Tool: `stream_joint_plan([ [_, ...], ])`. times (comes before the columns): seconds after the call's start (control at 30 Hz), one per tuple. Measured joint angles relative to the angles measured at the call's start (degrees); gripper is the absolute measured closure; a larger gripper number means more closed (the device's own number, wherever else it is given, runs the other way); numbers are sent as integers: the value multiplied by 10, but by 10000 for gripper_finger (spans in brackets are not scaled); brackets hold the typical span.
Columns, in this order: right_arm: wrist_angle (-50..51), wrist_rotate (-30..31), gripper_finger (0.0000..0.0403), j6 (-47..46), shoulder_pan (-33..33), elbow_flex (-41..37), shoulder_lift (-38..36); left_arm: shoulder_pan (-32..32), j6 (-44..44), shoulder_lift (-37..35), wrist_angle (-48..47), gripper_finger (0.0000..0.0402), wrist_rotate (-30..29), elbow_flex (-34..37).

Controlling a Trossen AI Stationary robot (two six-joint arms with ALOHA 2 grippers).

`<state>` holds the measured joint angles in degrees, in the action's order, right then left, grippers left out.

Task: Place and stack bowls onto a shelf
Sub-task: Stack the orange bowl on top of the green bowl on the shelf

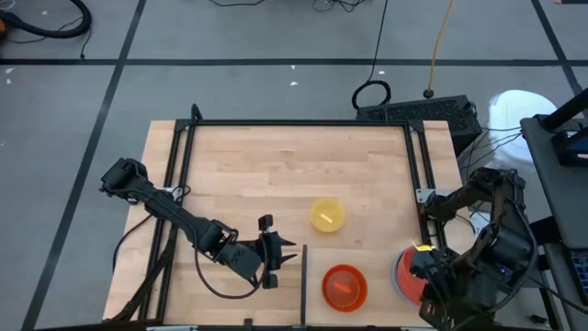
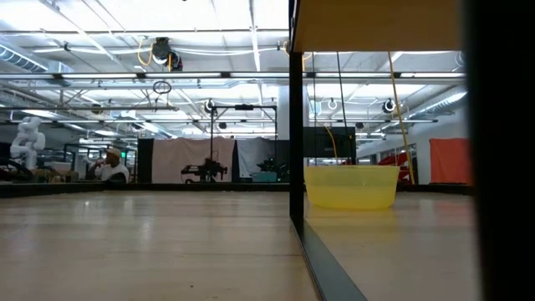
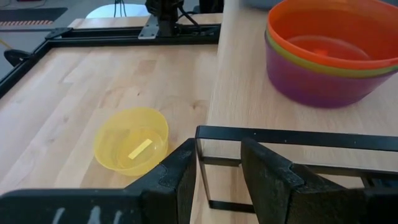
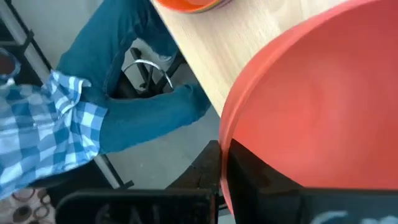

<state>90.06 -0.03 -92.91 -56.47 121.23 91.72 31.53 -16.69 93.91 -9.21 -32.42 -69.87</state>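
Note:
My right gripper (image 1: 424, 271) is at the table's near right and is shut on a red bowl (image 1: 410, 278), which fills the right wrist view (image 4: 311, 106). A blue rim (image 1: 398, 267) shows just under it. An orange bowl (image 1: 344, 287) tops a stack with green and purple bowls (image 3: 323, 81) on the pale shelf board (image 3: 249, 93), right of the dark upright divider (image 1: 303, 280). A yellow bowl (image 1: 328, 215) rests on its base on the tabletop, also in the left wrist view (image 3: 132, 140). My left gripper (image 1: 267, 250) is open and empty, just left of the divider. My right gripper holds the red bowl by its rim (image 4: 225, 146), on the side toward the table's near right. One dark finger (image 4: 255, 180) lies inside the bowl; the other is outside, against the wall. Whether the bowl rests on the blue one below, I cannot tell.
The shelf's black frame bar (image 3: 292, 138) lies right in front of my left fingers. A black frame (image 1: 294, 124) borders the table. A person in jeans and a checked shirt (image 4: 93, 124) sits off the table's near right edge. Bare tabletop (image 1: 257, 165) lies at the far left.

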Motion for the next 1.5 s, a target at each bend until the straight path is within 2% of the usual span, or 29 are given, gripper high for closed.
stream_joint_plan([
  [0.17, -6, 30, 397, -24, -8, 0, 0, 0, -3, 0, 0, 270, 0, 0],
  [0.3, -14, 30, 394, -24, -10, 0, 4, 0, -3, 0, 1, 270, 0, 0],
  [0.5, -2, 34, 370, -24, -10, -1, 4, 1, -3, 0, 1, 270, 0, 0],
  [1.03, -31, 45, 365, -46, -10, -96, 5, 0, 5, 0, 0, 270, 0, 0],
  [1.5, -27, 42, 364, -37, -9, -38, -34, 0, 4, 0, 0, 270, 16, 0],
])
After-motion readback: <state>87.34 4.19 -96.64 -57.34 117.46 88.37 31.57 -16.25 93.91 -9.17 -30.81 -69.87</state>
